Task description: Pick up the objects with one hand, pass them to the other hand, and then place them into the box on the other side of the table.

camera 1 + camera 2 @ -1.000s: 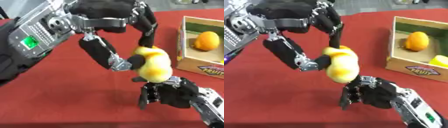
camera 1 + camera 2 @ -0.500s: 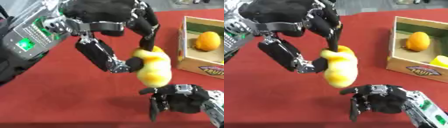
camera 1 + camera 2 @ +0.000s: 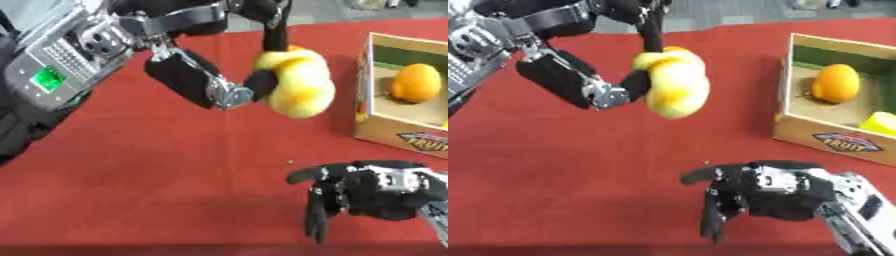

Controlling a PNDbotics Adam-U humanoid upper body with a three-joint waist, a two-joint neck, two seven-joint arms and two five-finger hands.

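Observation:
My left hand (image 3: 206,75) comes in from the upper left and pinches a lumpy yellow fruit (image 3: 296,82) between thumb and fingers, held in the air above the red table. My right hand (image 3: 367,192) lies low at the lower right, below the fruit and apart from it, its fingers relaxed and holding nothing. A cardboard fruit box (image 3: 811,135) stands at the right edge. Inside it lie an orange fruit (image 3: 836,83) and a yellow piece (image 3: 879,123) at its near right corner.
The red tablecloth (image 3: 157,170) covers the whole work area. A tiny speck (image 3: 290,161) lies on it just above my right hand. Grey floor shows past the far table edge.
My left hand has carried the yellow fruit up and away from the right hand. The right hand has stayed at about the same height and turned a little, holding nothing. The view has not shifted.

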